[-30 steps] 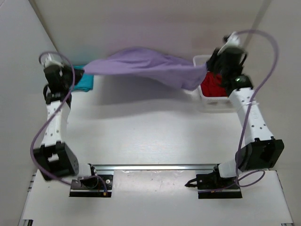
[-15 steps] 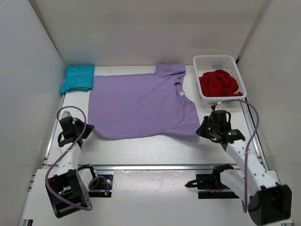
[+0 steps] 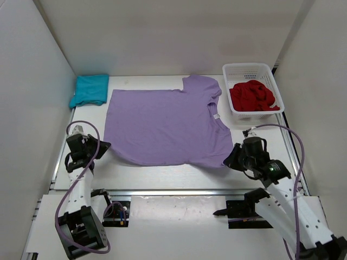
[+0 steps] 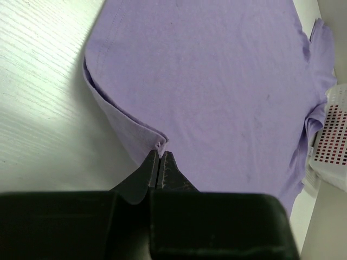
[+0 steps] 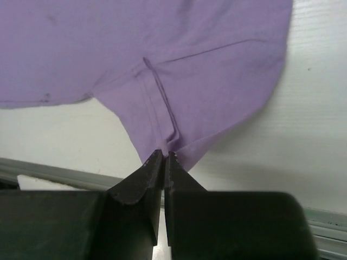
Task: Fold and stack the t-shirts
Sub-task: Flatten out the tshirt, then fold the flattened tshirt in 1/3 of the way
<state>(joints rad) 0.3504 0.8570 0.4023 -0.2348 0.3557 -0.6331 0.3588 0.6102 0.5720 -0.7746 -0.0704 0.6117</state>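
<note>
Nearest us, we see the left end effector [image 4: 161, 156] pinching the lavender t-shirt [image 3: 162, 124] at its hem corner, the right end effector [image 5: 164, 156] pinching its near sleeve. The shirt lies flat on the desk [image 3: 162, 174] beyond both, long axis left-right, collar toward the basket [image 3: 246, 66], hem toward the teal t-shirt [image 3: 89, 89].

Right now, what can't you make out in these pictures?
Red shirt: its lower part, overhead view, hidden by its own heap and the basket walls.
Teal shirt: its folds, overhead view, too small.
Purple shirt: far part, both wrist views, cut off by the top edge.
</note>
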